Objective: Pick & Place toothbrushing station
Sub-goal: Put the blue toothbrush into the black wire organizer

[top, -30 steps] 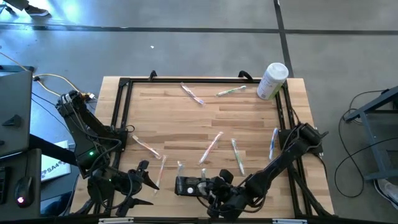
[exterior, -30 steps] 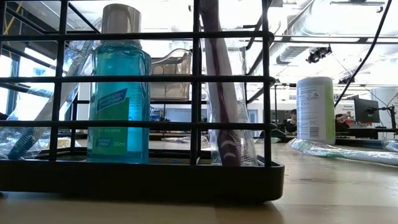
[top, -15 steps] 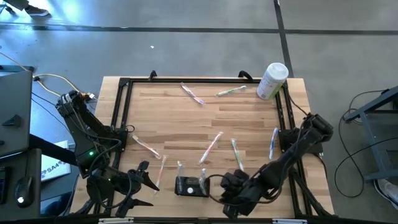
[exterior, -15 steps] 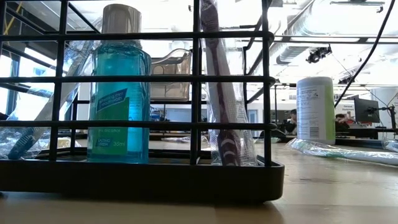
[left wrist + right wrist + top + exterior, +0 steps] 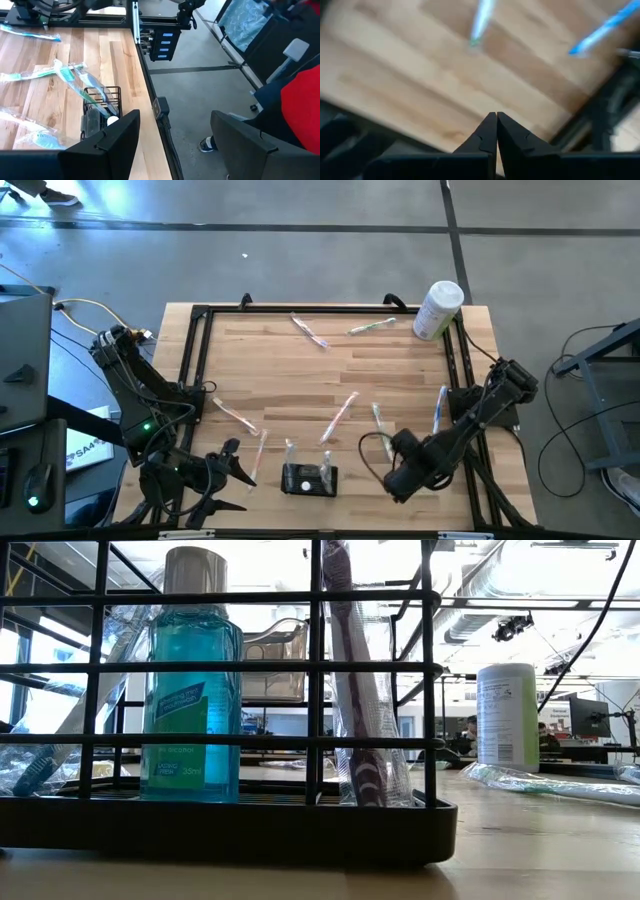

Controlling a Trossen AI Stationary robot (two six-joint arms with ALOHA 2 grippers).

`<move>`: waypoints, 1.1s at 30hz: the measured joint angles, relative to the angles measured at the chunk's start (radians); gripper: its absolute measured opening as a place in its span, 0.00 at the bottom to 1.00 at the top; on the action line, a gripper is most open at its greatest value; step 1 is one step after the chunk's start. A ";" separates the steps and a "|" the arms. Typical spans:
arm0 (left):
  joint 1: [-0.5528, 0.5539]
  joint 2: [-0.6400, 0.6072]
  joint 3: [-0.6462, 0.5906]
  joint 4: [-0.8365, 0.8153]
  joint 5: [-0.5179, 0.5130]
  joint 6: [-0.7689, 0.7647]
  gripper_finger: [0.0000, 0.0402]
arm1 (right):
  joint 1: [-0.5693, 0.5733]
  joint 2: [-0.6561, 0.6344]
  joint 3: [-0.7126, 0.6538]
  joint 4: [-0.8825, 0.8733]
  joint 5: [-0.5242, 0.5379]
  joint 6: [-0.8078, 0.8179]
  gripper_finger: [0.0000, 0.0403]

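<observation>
The toothbrushing station is a low black wire rack standing on its base near the table's front edge. The low view shows it close up, holding a teal mouthwash bottle and a wrapped toothbrush. My right gripper is shut and empty above the table, to the right of the station; its wrist view shows the closed tips. My left gripper is partly open and empty, left of the station, which shows past its fingers.
Several wrapped toothbrushes lie scattered on the wood, among them a blue one and a green one near my right arm. A tall white cylinder stands at the far right corner. A black frame edges the table.
My right gripper has drawn back from the station's right end toward the table's right edge and turned. The station has stayed in place near the front edge.
</observation>
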 joint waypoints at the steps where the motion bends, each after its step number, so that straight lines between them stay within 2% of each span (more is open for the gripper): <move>1: 0.000 0.000 0.000 0.000 0.000 0.005 0.60 | -0.007 0.000 0.000 -0.025 0.003 0.004 0.01; 8: 0.000 0.000 0.000 0.000 -0.004 0.014 0.60 | -0.073 -0.001 -0.044 -0.083 0.008 -0.020 0.00; 16: 0.000 0.000 0.000 -0.001 -0.005 0.010 0.60 | -0.123 0.000 -0.231 -0.082 -0.094 -0.142 0.00; 19: 0.000 0.000 0.000 0.000 -0.005 0.008 0.60 | -0.125 0.000 -0.260 -0.085 -0.097 -0.272 0.00; 25: 0.000 0.000 0.000 0.000 -0.005 0.007 0.60 | -0.123 0.000 -0.271 -0.085 -0.085 -0.642 0.00; 28: 0.000 0.000 0.000 0.001 -0.013 -0.001 0.60 | -0.122 -0.019 -0.281 -0.083 -0.054 -0.841 0.00; 33: 0.001 0.014 -0.001 0.038 -0.092 -0.028 0.60 | -0.131 -0.071 -0.352 -0.084 0.036 -1.119 0.00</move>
